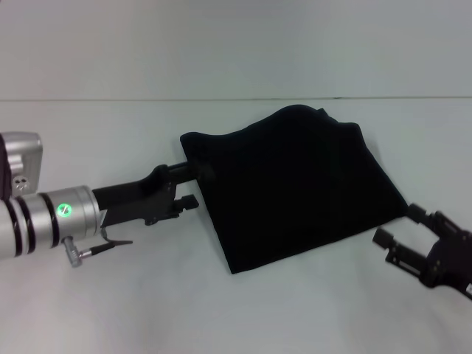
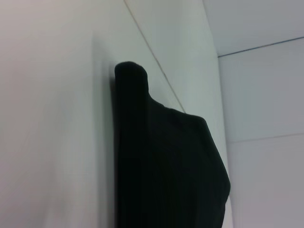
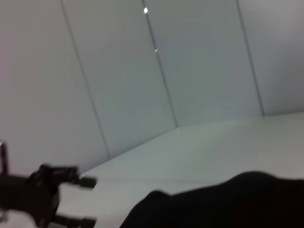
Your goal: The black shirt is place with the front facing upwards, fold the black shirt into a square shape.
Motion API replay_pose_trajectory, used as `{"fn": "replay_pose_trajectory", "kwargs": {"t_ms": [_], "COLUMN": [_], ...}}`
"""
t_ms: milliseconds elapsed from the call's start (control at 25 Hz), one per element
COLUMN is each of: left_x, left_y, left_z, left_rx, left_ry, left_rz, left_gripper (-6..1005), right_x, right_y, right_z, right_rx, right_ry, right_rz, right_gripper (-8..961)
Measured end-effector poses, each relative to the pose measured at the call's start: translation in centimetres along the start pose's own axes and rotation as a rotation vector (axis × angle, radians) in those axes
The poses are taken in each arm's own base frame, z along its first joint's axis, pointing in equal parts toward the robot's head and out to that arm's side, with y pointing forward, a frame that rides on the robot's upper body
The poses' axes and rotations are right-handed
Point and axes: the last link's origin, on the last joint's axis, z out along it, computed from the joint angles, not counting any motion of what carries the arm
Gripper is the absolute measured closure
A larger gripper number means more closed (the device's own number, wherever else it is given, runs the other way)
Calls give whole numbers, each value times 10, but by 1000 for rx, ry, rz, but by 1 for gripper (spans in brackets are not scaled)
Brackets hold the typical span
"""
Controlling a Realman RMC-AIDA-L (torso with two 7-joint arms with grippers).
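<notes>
- The black shirt lies folded on the white table, a roughly four-sided, skewed bundle a little right of the middle, its far edge humped up; no lettering shows on it.
- The left gripper reaches in from the left, low over the table, right at the shirt's left edge near the far-left corner. Its two fingers stand apart, one touching or just about touching the cloth, the other short of it over bare table.
- From where the head camera looks, I cannot tell whether any fabric sits between those fingers; it looks as if none does.
- The right gripper sits at the lower right, just beside the shirt's right-hand corner, fingers spread and holding nothing.
- The left wrist view shows the shirt as a dark mound on the table.
- The right wrist view shows a dark fold of the shirt close up, and the left gripper farther off.
</notes>
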Motion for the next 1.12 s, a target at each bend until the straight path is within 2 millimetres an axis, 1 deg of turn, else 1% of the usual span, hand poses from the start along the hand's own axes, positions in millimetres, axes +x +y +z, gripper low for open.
{"fn": "replay_pose_trajectory", "kwargs": {"t_ms": [240,440,600,880,1120], "left_x": [10,14,14,10,9], "left_y": [-3,-1,-1,5,3], "left_z": [13,18,19,30,33], "left_rx": [101,118,123,121,145], "left_ry": [42,51,56,40,44], "left_rz": [-1,3,1,12,17], "left_gripper": [197,198,198,199,201], "right_x": [9,11,11,11,10], "right_y": [7,9,9,8,8], "right_z": [-5,-6,-6,-6,-6], "right_rx": [-39,-53,-54,-52,-53], "right_ry": [49,64,65,66,64], "right_rz": [-8,-17,-18,-14,-12], "right_gripper": [37,37,37,37,37]}}
